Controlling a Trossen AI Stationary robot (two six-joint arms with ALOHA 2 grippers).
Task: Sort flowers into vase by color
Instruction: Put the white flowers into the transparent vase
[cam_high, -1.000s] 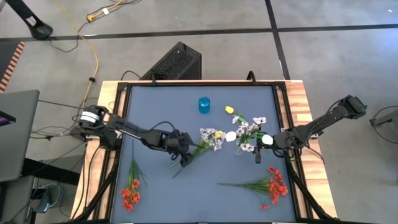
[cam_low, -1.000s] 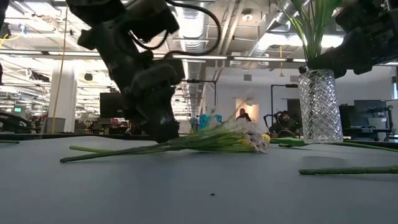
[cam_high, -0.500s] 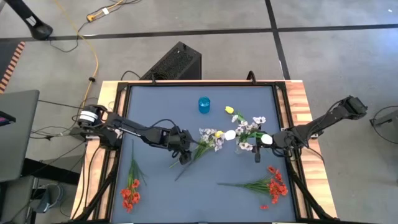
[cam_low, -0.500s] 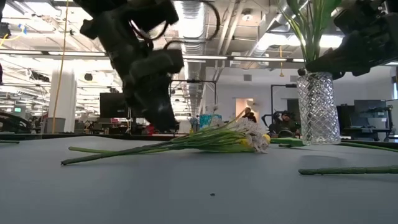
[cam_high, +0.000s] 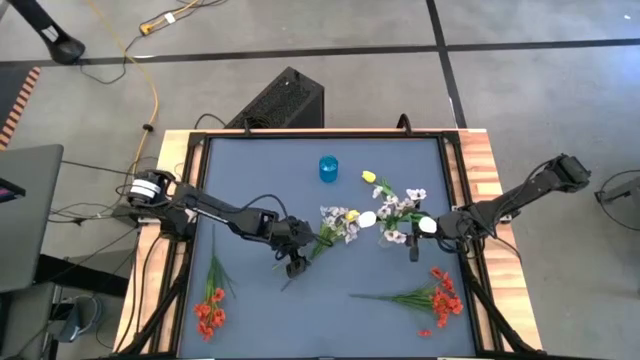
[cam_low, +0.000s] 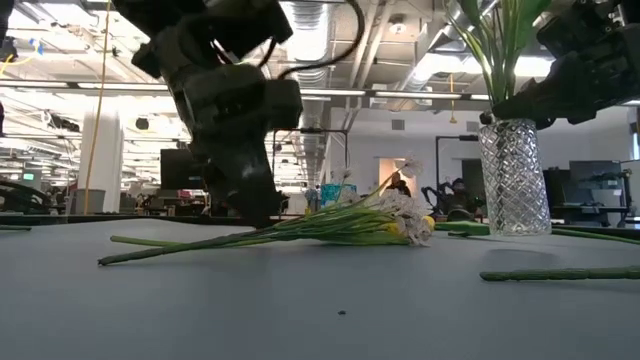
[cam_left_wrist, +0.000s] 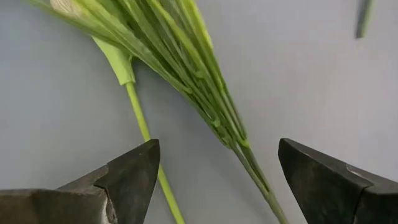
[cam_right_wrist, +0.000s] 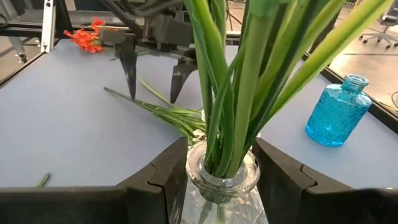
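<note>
While a loose bunch of pale lilac-white sprays (cam_high: 335, 225) lies flat near the worktop's middle, the left gripper (cam_high: 294, 263) hangs over its green stems (cam_left_wrist: 211, 106) with fingers spread wide, stems between them, touching nothing. The right gripper (cam_right_wrist: 214, 171) is closed around the neck of a cut-glass vase (cam_low: 512, 175) holding tulips, toward the right edge. Red flowers (cam_high: 438, 297) lie near the front right corner, more (cam_high: 209, 308) near the front left. A blue glass bottle (cam_high: 328, 168) stands toward the back edge of the matte grey worktop (cam_high: 260, 180). An open office shows behind.

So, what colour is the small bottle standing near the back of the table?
The bottle is clear blue; the right wrist view shows it best.
</note>
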